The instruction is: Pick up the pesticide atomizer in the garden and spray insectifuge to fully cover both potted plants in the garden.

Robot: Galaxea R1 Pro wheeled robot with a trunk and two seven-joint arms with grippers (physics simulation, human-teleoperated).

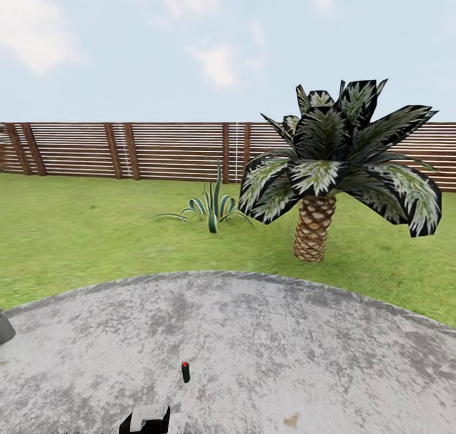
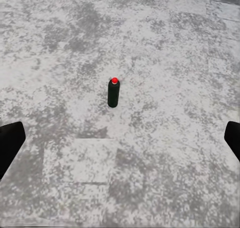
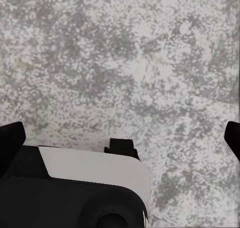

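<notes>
Left pincer (image 2: 120, 138) gapes, pesticide atomizer (image 2: 114, 93) well ahead.

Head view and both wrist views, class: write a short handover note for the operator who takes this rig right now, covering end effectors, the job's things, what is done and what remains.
Left end effector: open, holding nothing, pointed at the spray bottle.
Right end effector: open, holding nothing, over bare stone.
Spray bottle: upright on the stone patio, just ahead of the robot, untouched.
The two potted plants are not located yet; ahead there is a palm and a spiky agave by the fence.
Done: approach to the bottle.
Left: grasp it, find both plants, spray them fully.
</notes>
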